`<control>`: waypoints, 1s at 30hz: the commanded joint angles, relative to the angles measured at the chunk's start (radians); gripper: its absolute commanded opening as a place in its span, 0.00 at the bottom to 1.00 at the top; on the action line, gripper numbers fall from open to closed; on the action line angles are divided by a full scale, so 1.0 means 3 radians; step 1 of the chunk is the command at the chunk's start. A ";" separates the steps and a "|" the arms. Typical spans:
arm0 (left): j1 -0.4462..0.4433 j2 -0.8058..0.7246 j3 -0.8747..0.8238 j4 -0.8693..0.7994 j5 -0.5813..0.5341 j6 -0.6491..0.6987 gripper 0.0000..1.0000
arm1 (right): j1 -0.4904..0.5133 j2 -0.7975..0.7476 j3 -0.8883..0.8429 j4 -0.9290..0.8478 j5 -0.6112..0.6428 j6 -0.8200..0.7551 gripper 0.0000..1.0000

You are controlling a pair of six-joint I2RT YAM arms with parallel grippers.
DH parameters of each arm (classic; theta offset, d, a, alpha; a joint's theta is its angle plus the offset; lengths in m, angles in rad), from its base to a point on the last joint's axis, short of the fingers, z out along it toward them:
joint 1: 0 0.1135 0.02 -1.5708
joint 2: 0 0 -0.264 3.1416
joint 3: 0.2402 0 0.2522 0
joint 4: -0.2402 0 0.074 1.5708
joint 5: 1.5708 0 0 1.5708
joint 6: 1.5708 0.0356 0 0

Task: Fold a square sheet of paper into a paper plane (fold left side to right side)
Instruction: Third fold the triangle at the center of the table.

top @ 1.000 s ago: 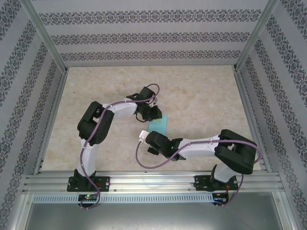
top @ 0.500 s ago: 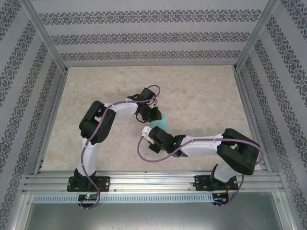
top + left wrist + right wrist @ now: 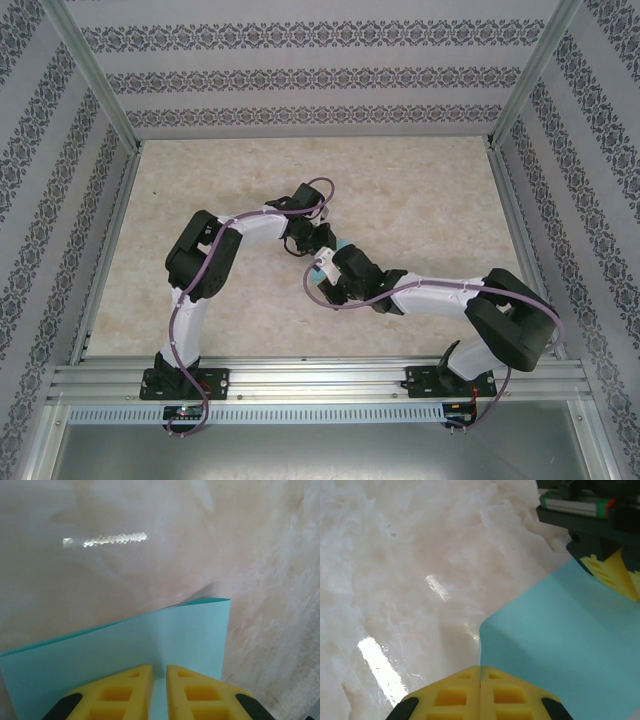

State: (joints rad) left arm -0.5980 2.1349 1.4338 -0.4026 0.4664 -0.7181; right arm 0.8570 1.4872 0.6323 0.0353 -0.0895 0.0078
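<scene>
Left hand (image 3: 160, 674) nearly closed, a thin slit between its pads, tips down on the turquoise sheet of paper (image 3: 150, 635); cannot tell if it pinches it; right hand (image 3: 480, 672) fully closed, empty, tips at the sheet's edge; right wrist view shows the left hand on the sheet's opposite edge; top view has both arms covering most of the sheet, mid-desk (image 3: 420, 190).

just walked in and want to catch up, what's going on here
Two robot arms are folding a turquoise sheet of paper in the middle of the table. The sheet looks doubled over already. The left gripper sits over it with its fingers nearly together, and the shut right gripper has its tip at the sheet's edge. No plane shape yet.
</scene>
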 commanded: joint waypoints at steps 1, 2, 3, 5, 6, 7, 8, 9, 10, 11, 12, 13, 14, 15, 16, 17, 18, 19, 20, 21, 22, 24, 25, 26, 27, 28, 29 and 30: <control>-0.0047 0.0169 -0.0029 -0.0153 -0.0108 0.0084 0.18 | -0.0134 -0.0018 -0.0049 0.0070 -0.0399 0.0200 0.00; -0.0048 0.0172 -0.0028 -0.0156 -0.0107 0.0083 0.17 | -0.0168 -0.0016 -0.0055 0.0085 -0.0454 0.0225 0.00; -0.0047 0.0173 -0.0031 -0.0156 -0.0111 0.0083 0.17 | -0.0212 -0.0008 -0.0062 0.0101 -0.0508 0.0262 0.00; -0.0052 0.0175 -0.0031 -0.0153 -0.0112 0.0078 0.17 | -0.0289 -0.0001 -0.0080 0.0126 -0.0612 0.0317 0.00; -0.0052 0.0185 -0.0032 -0.0151 -0.0112 0.0084 0.17 | -0.0332 0.0006 -0.0090 0.0152 -0.0668 0.0350 0.00; -0.0052 0.0190 -0.0025 -0.0156 -0.0112 0.0086 0.17 | -0.0381 0.0012 -0.0102 0.0179 -0.0733 0.0388 0.00; -0.0052 0.0189 -0.0024 -0.0155 -0.0110 0.0087 0.17 | -0.0420 0.0017 -0.0111 0.0198 -0.0801 0.0414 0.00; -0.0054 0.0190 -0.0022 -0.0156 -0.0110 0.0085 0.17 | -0.0459 0.0029 -0.0122 0.0227 -0.0868 0.0442 0.00; -0.0053 0.0199 -0.0023 -0.0161 -0.0115 0.0086 0.17 | -0.0496 0.0044 -0.0126 0.0241 -0.0918 0.0479 0.00; -0.0053 0.0202 -0.0023 -0.0158 -0.0116 0.0086 0.17 | -0.0524 0.0049 -0.0133 0.0257 -0.0958 0.0497 0.00; -0.0052 0.0210 -0.0021 -0.0160 -0.0122 0.0088 0.17 | -0.0551 0.0062 -0.0139 0.0258 -0.0983 0.0518 0.00; -0.0052 0.0208 -0.0022 -0.0166 -0.0122 0.0087 0.16 | -0.0575 0.0065 -0.0147 0.0270 -0.0993 0.0539 0.00; -0.0057 0.0211 -0.0021 -0.0166 -0.0128 0.0093 0.16 | -0.0597 0.0071 -0.0153 0.0273 -0.1005 0.0554 0.00; -0.0057 0.0209 -0.0021 -0.0166 -0.0130 0.0092 0.16 | -0.0605 0.0074 -0.0154 0.0275 -0.0999 0.0564 0.00; -0.0057 0.0216 -0.0022 -0.0167 -0.0130 0.0091 0.16 | -0.0621 0.0074 -0.0162 0.0282 -0.0993 0.0579 0.00; -0.0062 0.0212 -0.0023 -0.0165 -0.0135 0.0093 0.16 | -0.0635 0.0079 -0.0169 0.0292 -0.0987 0.0598 0.00; -0.0065 0.0219 -0.0019 -0.0169 -0.0135 0.0095 0.16 | -0.0646 0.0088 -0.0170 0.0300 -0.0973 0.0607 0.00; -0.0066 0.0223 -0.0012 -0.0173 -0.0133 0.0097 0.16 | -0.0664 0.0096 -0.0170 0.0305 -0.0970 0.0631 0.00; -0.0069 0.0230 -0.0012 -0.0171 -0.0134 0.0102 0.16 | -0.0674 0.0108 -0.0170 0.0304 -0.0970 0.0642 0.00; -0.0070 0.0230 -0.0013 -0.0175 -0.0136 0.0101 0.16 | -0.0683 0.0125 -0.0165 0.0302 -0.0965 0.0657 0.00; -0.0072 0.0231 -0.0012 -0.0179 -0.0134 0.0102 0.16 | -0.0699 0.0135 -0.0160 0.0296 -0.0970 0.0667 0.00; -0.0073 0.0234 -0.0007 -0.0181 -0.0137 0.0100 0.16 | -0.0715 0.0164 -0.0159 0.0295 -0.0957 0.0688 0.00; -0.0073 0.0231 -0.0006 -0.0179 -0.0142 0.0100 0.16 | -0.0725 0.0176 -0.0164 0.0297 -0.0957 0.0699 0.00; -0.0073 0.0233 -0.0006 -0.0179 -0.0139 0.0099 0.16 | -0.0739 0.0185 -0.0165 0.0306 -0.0950 0.0709 0.00; -0.0077 0.0234 -0.0005 -0.0182 -0.0148 0.0099 0.16 | -0.0746 0.0186 -0.0165 0.0307 -0.0952 0.0718 0.00; -0.0078 0.0232 -0.0006 -0.0182 -0.0148 0.0101 0.15 | -0.0757 0.0192 -0.0160 0.0312 -0.0953 0.0725 0.00; -0.0080 0.0237 -0.0006 -0.0179 -0.0149 0.0098 0.15 | -0.0765 0.0192 -0.0160 0.0314 -0.0950 0.0734 0.00; -0.0078 0.0245 -0.0004 -0.0186 -0.0149 0.0100 0.15 | -0.0776 0.0195 -0.0159 0.0321 -0.0949 0.0741 0.00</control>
State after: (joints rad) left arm -0.6044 2.1445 1.4429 -0.4023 0.4641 -0.7109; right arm 0.6376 1.5360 0.5941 0.0917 -0.3614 0.2104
